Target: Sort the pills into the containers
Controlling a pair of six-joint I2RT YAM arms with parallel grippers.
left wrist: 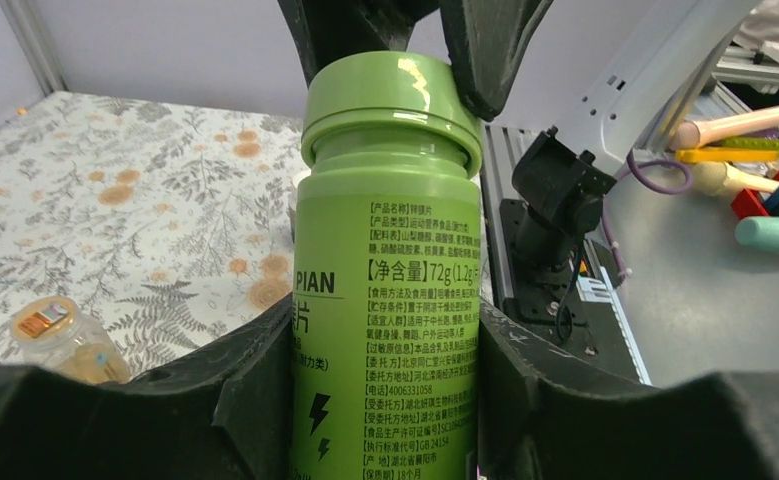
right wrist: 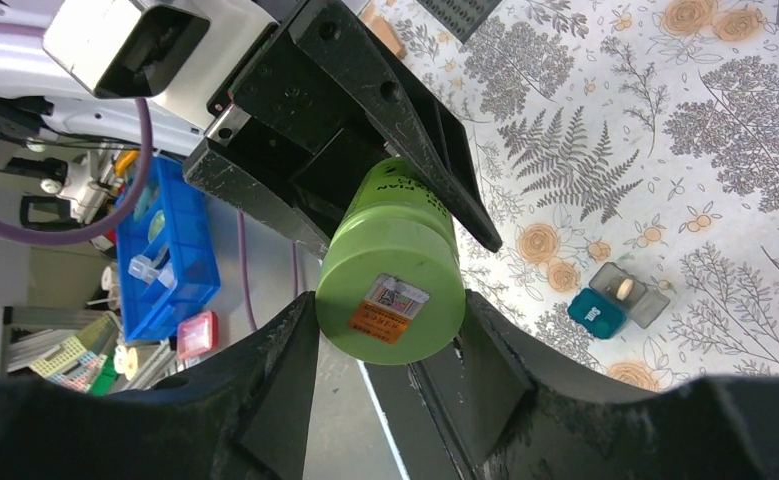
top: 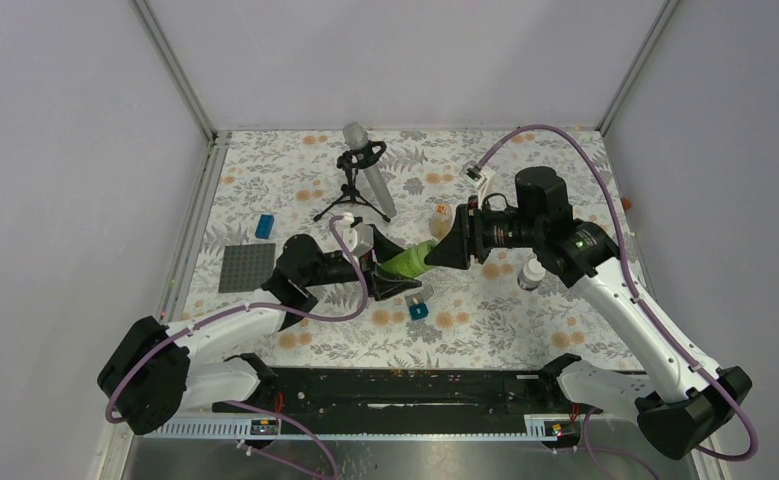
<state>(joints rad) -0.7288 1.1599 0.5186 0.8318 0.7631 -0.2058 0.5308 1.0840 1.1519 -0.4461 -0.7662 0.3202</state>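
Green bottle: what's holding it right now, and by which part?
Both arms hold the green bottle: the left gripper clamps its labelled body, and the right gripper clamps the cap.

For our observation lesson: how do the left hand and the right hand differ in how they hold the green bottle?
The left hand grips the green bottle by its labelled body; the right hand grips it by the cap. The left hand reaches in from the left; the right hand comes from the right, facing it. Both are closed on the one bottle, held in the air.
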